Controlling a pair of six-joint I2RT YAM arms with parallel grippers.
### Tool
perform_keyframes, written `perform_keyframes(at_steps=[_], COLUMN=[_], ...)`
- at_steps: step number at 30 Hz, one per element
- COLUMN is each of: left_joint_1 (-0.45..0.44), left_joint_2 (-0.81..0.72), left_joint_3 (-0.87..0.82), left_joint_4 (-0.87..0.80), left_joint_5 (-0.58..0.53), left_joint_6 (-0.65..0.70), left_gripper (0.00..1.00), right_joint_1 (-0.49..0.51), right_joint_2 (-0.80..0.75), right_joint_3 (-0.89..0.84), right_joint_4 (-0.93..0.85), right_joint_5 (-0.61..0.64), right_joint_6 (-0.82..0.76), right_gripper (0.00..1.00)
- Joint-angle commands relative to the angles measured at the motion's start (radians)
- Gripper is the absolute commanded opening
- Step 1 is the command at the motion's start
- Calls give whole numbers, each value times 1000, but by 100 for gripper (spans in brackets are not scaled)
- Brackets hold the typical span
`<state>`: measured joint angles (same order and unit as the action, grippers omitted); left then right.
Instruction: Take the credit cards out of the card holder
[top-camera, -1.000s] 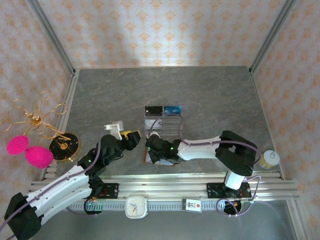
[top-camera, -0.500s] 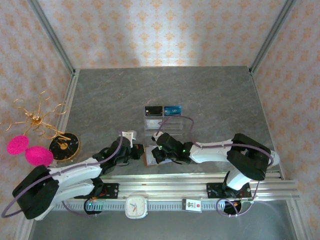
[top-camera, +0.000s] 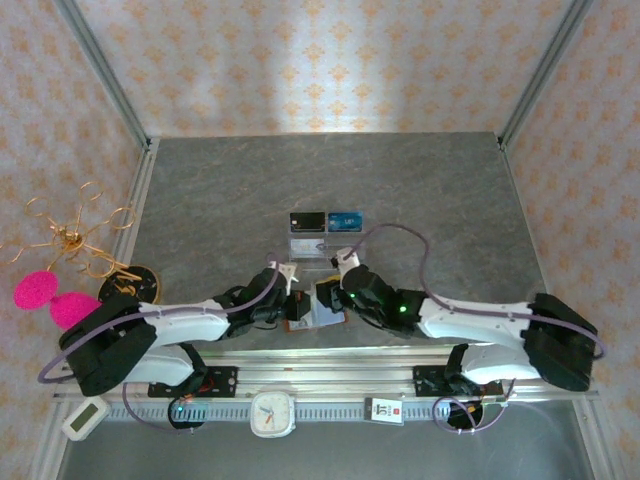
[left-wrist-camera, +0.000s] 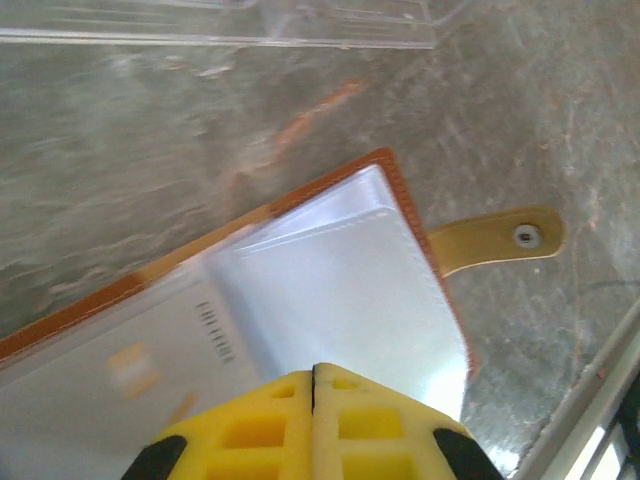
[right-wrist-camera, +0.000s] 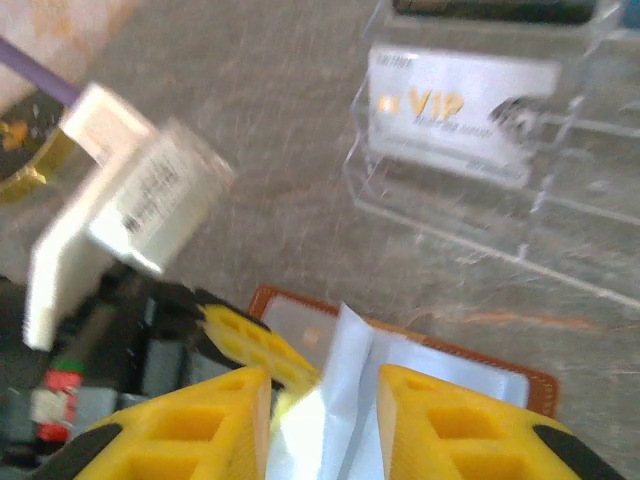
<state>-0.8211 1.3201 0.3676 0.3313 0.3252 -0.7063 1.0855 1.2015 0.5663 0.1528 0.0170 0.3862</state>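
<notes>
Card holder laid open near the front edge of the tabletop.
The brown card holder is seen just in front of the clear stand, with its snap tab stretched out flat. The jaws of the left gripper are pressed together over the clear sleeves, where a pale credit card is kept. The jaws of the right gripper are spread, and a pale sheet stands between them; whether it is a card or a sleeve cannot be told. A pale VIP card is placed in the stand.
</notes>
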Motion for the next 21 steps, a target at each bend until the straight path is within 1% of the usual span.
perform_keyframes(at_steps=[1, 5, 7, 8, 9, 10, 12, 14, 15, 17, 18, 19, 21], left_joint_1=[-33, -58, -58, -58, -58, -57, -55, -49, -44, -19, -1, 25, 49], left_joint_2=[88, 242, 276, 267, 241, 193, 86, -28, -69, -137, -156, -170, -188], left_joint_3=[83, 160, 175, 175, 169, 156, 130, 107, 96, 51, 25, -6, -52], left_joint_4=[28, -17, -32, -35, -33, -29, -41, -89, -116, -164, -176, -179, -168], left_joint_5=[50, 90, 98, 90, 75, 52, -3, -56, -78, -110, -103, -82, -67], left_joint_6=[35, 64, 67, 63, 59, 53, 38, 35, 32, 24, 20, 14, 4], left_gripper=[5, 0, 0, 0, 0, 2, 11, 19, 22, 22, 20, 16, 13], right_joint_1=[1, 0, 0, 1, 1, 1, -1, -6, -12, -28, -37, -41, -46], right_joint_2=[-78, -126, -143, -152, -157, -160, -155, -128, -108, -39, 11, 60, 150], right_joint_3=[-35, -56, -66, -70, -71, -70, -61, -43, -31, 5, 26, 50, 92], right_joint_4=[-78, -127, -136, -139, -139, -139, -137, -126, -124, -111, -105, -104, -96], right_joint_5=[124, 136, 136, 132, 127, 117, 91, 33, 2, -117, -183, -244, -344], right_joint_6=[72, 105, 121, 128, 129, 128, 125, 108, 103, 82, 76, 70, 57], right_gripper=[32, 30, 30, 30, 30, 30, 28, 25, 24, 21, 21, 21, 19])
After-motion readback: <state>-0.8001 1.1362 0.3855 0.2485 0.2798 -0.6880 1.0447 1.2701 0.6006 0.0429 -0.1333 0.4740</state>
